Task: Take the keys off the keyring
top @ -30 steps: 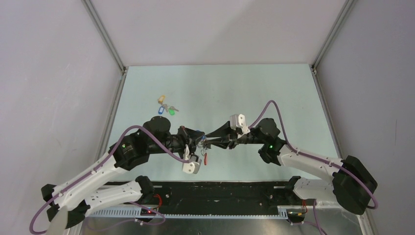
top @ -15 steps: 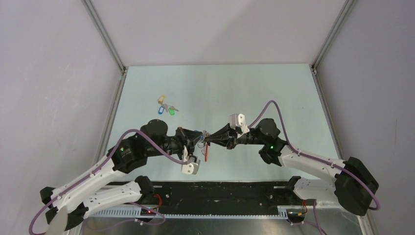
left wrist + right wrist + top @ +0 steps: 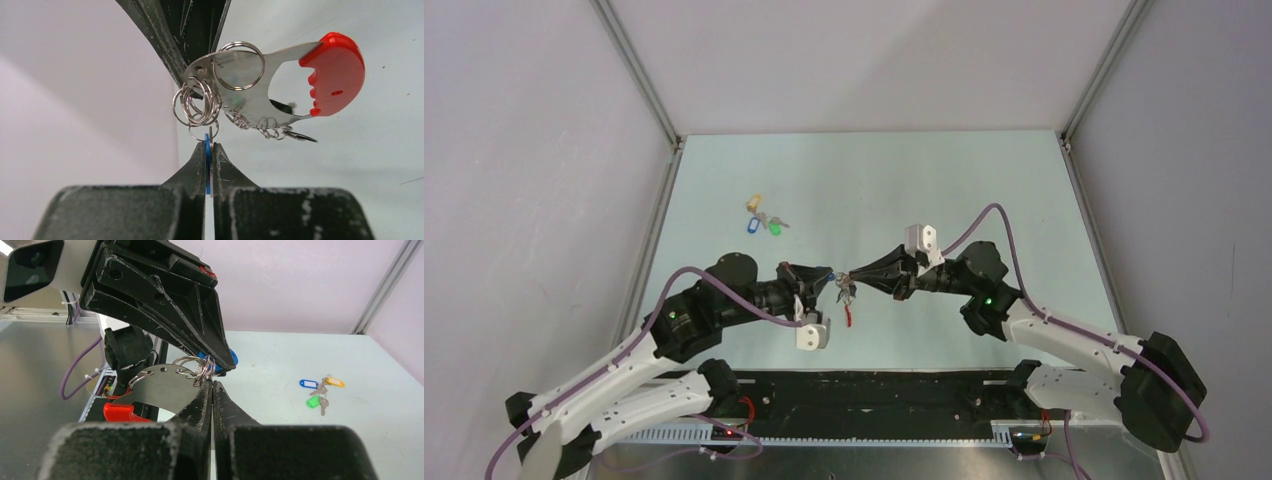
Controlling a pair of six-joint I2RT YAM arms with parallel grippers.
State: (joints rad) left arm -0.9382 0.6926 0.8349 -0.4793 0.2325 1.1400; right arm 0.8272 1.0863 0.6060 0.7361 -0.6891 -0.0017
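Note:
Both grippers meet above the table's near middle. My left gripper [image 3: 209, 152] [image 3: 830, 278] is shut on a blue tag [image 3: 207, 165] and a thin silvery key pressed flat against it. Just above them hangs the keyring [image 3: 196, 104], a bunch of silvery rings joined to a flat metal plate [image 3: 245, 95] with a bright red end [image 3: 334, 75]. My right gripper [image 3: 212, 384] [image 3: 852, 276] is shut on that ring bunch [image 3: 202, 367]. Its dark fingers [image 3: 192, 35] come down from above in the left wrist view. More small rings and a dark key [image 3: 300, 136] dangle under the plate.
A separate key cluster with yellow, blue and green tags [image 3: 762, 218] [image 3: 319, 390] lies on the pale green table [image 3: 964, 190] at the far left. Grey walls and metal corner posts [image 3: 639, 75] enclose the table. The black rail [image 3: 874, 390] runs along the near edge.
The right gripper has closed on the ring bunch. Both arms have shifted a little, carrying the bunch slightly away from the near edge, and the red end now hangs below it.

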